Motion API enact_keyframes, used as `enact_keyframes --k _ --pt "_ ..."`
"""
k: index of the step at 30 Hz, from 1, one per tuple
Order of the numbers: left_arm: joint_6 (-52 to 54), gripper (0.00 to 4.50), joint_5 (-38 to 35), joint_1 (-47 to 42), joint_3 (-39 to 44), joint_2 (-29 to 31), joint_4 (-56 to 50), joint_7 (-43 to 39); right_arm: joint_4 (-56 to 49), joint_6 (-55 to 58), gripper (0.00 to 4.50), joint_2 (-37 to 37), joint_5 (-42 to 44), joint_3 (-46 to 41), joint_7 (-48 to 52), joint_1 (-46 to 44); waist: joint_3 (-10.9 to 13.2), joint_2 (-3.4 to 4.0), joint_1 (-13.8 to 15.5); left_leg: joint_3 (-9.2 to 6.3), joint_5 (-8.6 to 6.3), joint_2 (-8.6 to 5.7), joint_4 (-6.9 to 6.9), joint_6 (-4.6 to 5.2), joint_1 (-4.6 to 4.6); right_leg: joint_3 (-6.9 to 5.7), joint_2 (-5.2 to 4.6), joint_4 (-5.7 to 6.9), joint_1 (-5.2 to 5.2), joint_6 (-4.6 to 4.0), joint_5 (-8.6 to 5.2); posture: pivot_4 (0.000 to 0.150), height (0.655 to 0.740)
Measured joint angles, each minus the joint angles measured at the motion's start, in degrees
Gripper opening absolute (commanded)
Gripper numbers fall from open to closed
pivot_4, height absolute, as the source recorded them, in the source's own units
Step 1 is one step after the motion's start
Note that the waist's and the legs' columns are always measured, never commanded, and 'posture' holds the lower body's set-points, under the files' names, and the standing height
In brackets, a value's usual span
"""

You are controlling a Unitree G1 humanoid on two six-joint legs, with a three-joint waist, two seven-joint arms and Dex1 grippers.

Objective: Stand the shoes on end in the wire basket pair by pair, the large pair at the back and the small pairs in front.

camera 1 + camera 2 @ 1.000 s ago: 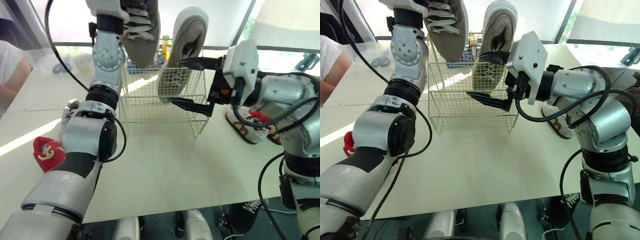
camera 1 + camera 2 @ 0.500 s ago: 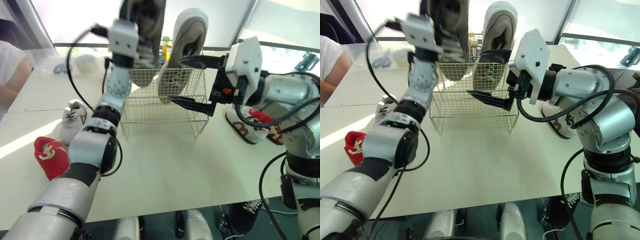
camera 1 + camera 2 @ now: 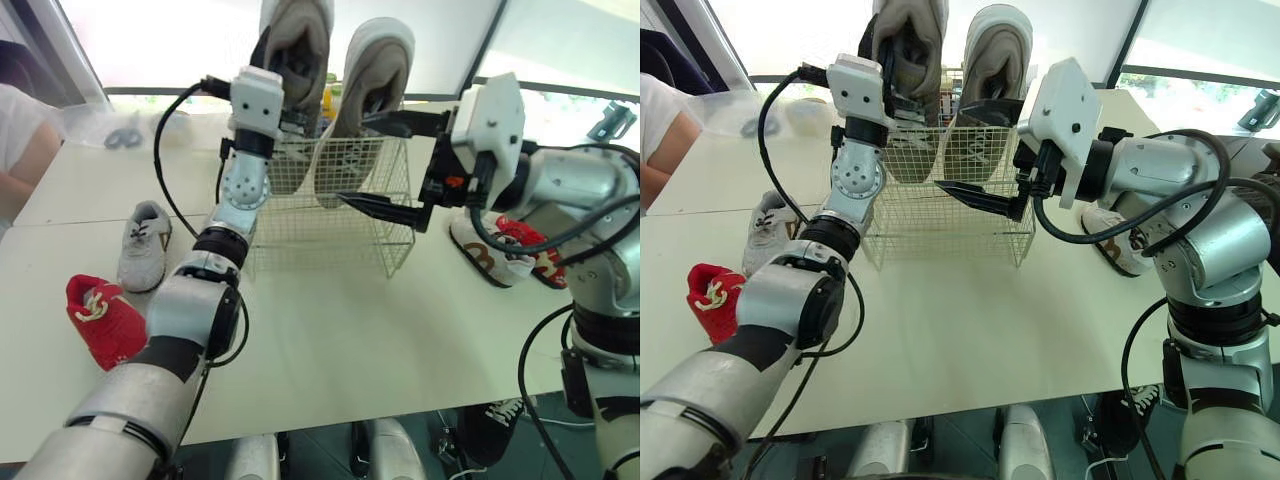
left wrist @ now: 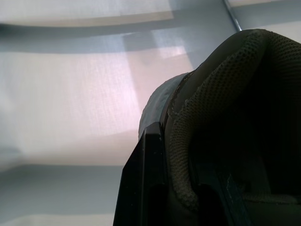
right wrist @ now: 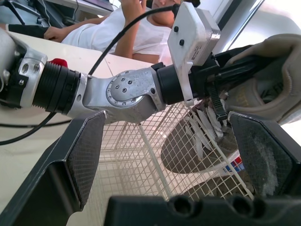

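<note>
Clamping the heel collar of a large grey-beige mesh trainer (image 3: 297, 40), the left gripper (image 3: 268, 62) holds it toe-down at the back of the wire basket (image 3: 330, 235). Just to that gripper's right a second, matching large trainer (image 3: 375, 75) stands on end in the same basket: two large shoes in all. The right gripper (image 3: 354, 160) hangs at the basket's right front with its fingers wide apart, the upper one near the second trainer's opening and the lower one in front of the mesh. Four small shoes lie on the table. A small grey shoe (image 3: 145, 245) and a small red shoe (image 3: 100, 315) lie well to the left of the left gripper. A white shoe with brown trim (image 3: 490, 250) and another red shoe (image 3: 530, 240) lie to the right of the right gripper.

From the left wrist, one black finger (image 4: 141, 188) presses against the outside of the padded collar.

From the right wrist, both padded fingers (image 5: 84, 150) stand well apart with the basket mesh between them, and beyond it sits a person (image 5: 122, 33) in a white shirt.
</note>
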Motion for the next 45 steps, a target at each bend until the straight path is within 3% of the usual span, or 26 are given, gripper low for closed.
enact_keyframes --k 6,7,12,18,24,33,36,39,45 --pt "10.67 4.20 -8.43 5.30 2.63 -2.12 -9.45 -7.89 0.07 -0.20 4.50 -0.02 -0.62 0.02 0.00 0.00 -0.07 0.12 0.12 -0.06 0.00 0.00 0.07 0.00 0.06 0.00 0.00 0.00 0.13 -0.04 0.00 0.150 0.7400" --pt "13.48 4.46 -10.18 7.25 2.70 -2.69 -13.31 -9.71 0.07 -0.30 4.50 0.00 -0.68 0.03 0.00 0.00 -0.08 0.13 0.11 -0.06 0.00 -0.01 0.08 0.00 0.06 0.00 0.00 -0.01 0.14 -0.04 0.00 0.150 0.7400" --pt "27.79 4.46 -16.82 17.46 2.71 -3.34 -31.97 -15.80 0.31 -1.01 4.50 0.07 -1.01 0.17 0.10 0.00 -0.07 0.12 -0.10 -0.07 0.00 0.00 0.08 0.00 0.03 0.00 0.01 0.02 0.09 -0.03 0.00 0.150 0.7400" --pt "44.91 4.46 -23.91 28.52 2.06 1.64 -54.95 -22.42 1.14 -1.22 4.50 -0.98 -1.03 -0.62 0.70 0.64 -0.07 0.12 -0.27 -0.07 0.01 0.00 0.08 0.00 0.02 0.00 0.01 0.11 0.04 -0.02 0.00 0.150 0.7400" --pt "64.95 4.46 -37.27 32.42 3.28 13.34 -74.21 -31.50 2.82 -0.65 4.50 -5.81 -2.73 -5.21 -1.20 5.07 -0.07 0.12 0.22 -0.09 0.00 -0.02 0.10 -0.02 0.01 0.00 0.00 0.00 0.13 -0.21 -0.11 0.150 0.7400" --pt "89.99 4.46 -58.24 32.25 8.84 29.71 -78.80 -45.38 8.33 6.48 4.50 -14.79 -6.85 -14.96 -5.78 19.18 -0.07 0.13 0.14 -0.09 0.00 -0.02 0.08 -0.03 0.02 0.01 0.02 -0.03 0.12 -0.20 -0.13 0.150 0.7400" --pt "95.11 4.46 -63.04 32.73 8.83 31.99 -80.57 -49.37 11.68 8.47 4.50 -15.11 -8.43 -16.89 -6.86 25.82 -0.07 0.13 0.17 -0.08 0.00 -0.04 0.09 -0.03 0.04 0.01 0.01 -0.09 0.21 -0.21 -0.13 0.150 0.7400" --pt "97.33 4.46 -64.37 34.02 8.47 32.92 -81.96 -51.63 14.71 9.41 4.50 -15.03 -9.36 -18.40 -7.39 31.84 -0.07 0.14 0.09 -0.09 0.00 -0.05 0.09 -0.03 0.08 0.01 0.01 -0.06 0.21 -0.21 -0.13 0.150 0.7400" --pt "97.90 4.46 -64.41 34.54 6.84 32.44 -82.32 -52.50 18.58 11.14 4.50 -13.37 -9.70 -20.60 -9.02 35.34 -0.07 0.14 -0.02 -0.11 0.01 -0.04 0.09 -0.05 0.09 0.01 0.03 -0.06 0.20 -0.21 -0.14 0.150 0.7400"
